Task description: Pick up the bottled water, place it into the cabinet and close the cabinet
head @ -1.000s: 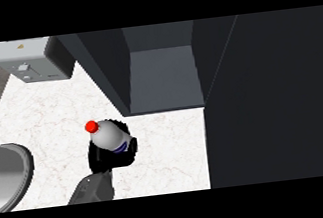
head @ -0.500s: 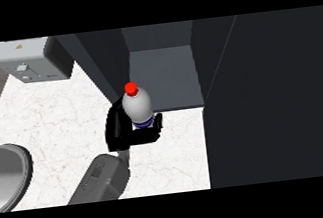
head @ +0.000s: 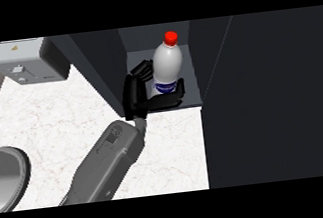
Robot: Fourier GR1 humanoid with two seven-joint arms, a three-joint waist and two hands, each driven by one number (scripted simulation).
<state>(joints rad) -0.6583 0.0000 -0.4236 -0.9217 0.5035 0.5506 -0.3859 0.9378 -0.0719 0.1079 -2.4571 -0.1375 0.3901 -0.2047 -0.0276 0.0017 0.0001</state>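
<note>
hand (head: 139, 91) curled round bottled water (head: 165, 65), inside cabinet (head: 212, 65)

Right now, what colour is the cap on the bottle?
Red; the cap on the bottled water shows best in the head view.

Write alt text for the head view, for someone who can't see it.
A black robot hand curls round a white water bottle with a red cap, holding it upright inside the open dark cabinet on a white marble counter. A grey box stands at the counter's far left corner.
</note>
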